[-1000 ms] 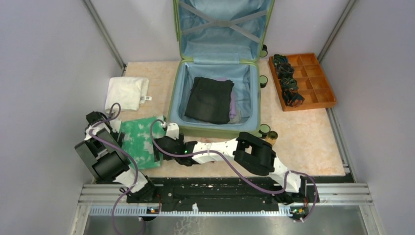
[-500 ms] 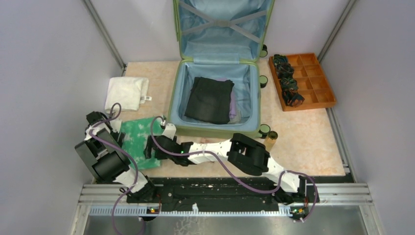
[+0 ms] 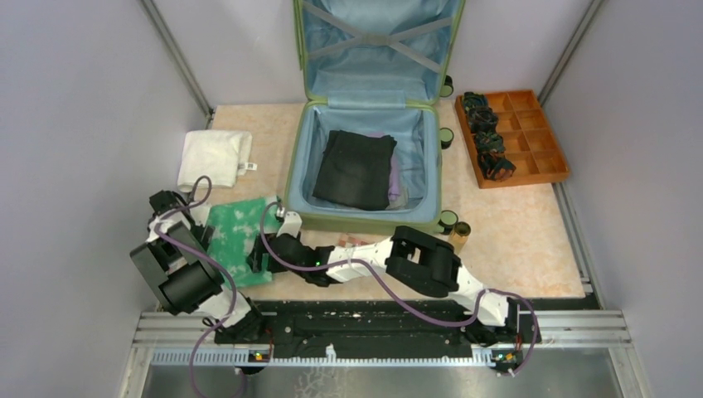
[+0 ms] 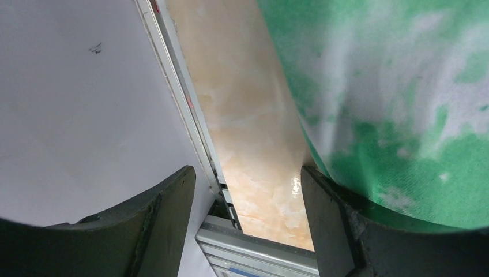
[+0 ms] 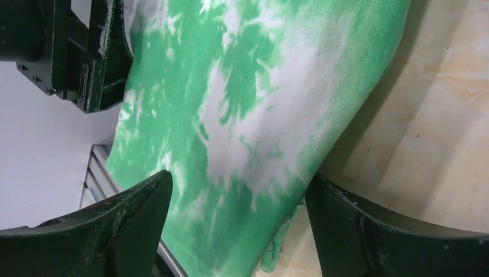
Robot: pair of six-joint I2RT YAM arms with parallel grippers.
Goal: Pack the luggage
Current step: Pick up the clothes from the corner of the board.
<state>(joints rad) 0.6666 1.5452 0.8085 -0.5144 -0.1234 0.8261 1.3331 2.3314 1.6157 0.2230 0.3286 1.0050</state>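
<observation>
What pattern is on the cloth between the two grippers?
The cloth is green with mottled white blotches, like tie-dye; clearest in the right wrist view.

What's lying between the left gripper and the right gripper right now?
A folded green-and-white tie-dye cloth lies between the left gripper and the right gripper; the top view shows this best.

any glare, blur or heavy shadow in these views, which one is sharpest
Top view: sharpest, even light, no glare on the suitcase. Left wrist: green cloth soft and out of focus, small glare spot on the table near its edge. Right wrist: cloth weave crisp, dark shadow along its edge, fingers dark.
</observation>
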